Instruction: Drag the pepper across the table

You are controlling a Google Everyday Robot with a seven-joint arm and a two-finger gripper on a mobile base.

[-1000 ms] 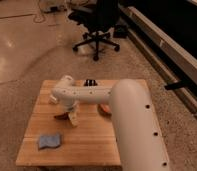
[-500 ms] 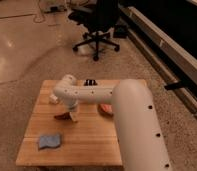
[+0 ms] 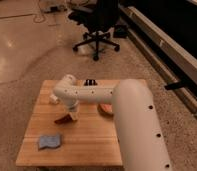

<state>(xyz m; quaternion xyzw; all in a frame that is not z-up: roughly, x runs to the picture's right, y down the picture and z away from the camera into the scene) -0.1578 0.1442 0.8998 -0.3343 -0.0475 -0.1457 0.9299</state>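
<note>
The pepper [image 3: 63, 119] is a small dark red tapered piece lying on the light-brown wooden table [image 3: 92, 147], left of centre. My gripper [image 3: 71, 112] hangs from the white arm [image 3: 87, 93] and points down at the pepper's right end, touching or nearly touching it. The arm reaches in from the lower right across the table.
A blue cloth [image 3: 49, 141] lies near the table's front left. An orange-red dish [image 3: 106, 109] is partly hidden behind the arm. A small black object [image 3: 90, 82] sits at the far edge and a small white piece [image 3: 53, 99] at the left. An office chair [image 3: 98, 25] stands beyond the table.
The gripper has closed, and the pepper's left end has swung slightly toward the table's front. The cloth and dish have not moved.
</note>
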